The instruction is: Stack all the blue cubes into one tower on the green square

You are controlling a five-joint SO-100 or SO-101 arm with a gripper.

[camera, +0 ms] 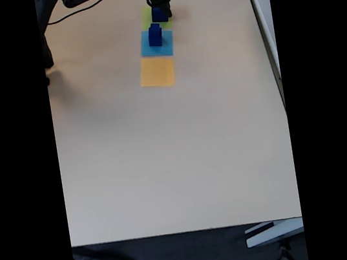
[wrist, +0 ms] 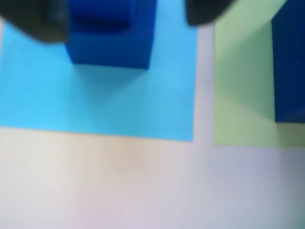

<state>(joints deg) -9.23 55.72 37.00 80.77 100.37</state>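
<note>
In the wrist view a dark blue cube point(wrist: 112, 47) stands on the flat light-blue square point(wrist: 95, 105), and a smaller blue cube point(wrist: 100, 12) seems to sit on top of it. Another blue cube point(wrist: 288, 67) rests on the green square point(wrist: 243, 95) at the right edge. My gripper point(wrist: 124, 21) is open; its two blurred black fingers point(wrist: 28, 21) hang apart at the top, one either side of the cubes on the light-blue square. The fixed view shows the gripper point(camera: 159, 4) at the far end of the table over the cube point(camera: 159, 14) on the green square point(camera: 149, 17).
The green, light-blue point(camera: 157, 44) and orange point(camera: 157, 71) squares lie in a row in the fixed view, with the orange one bare. The pale table point(camera: 177, 155) stretches wide toward the near edge. A black cable point(camera: 87, 9) runs at the top left.
</note>
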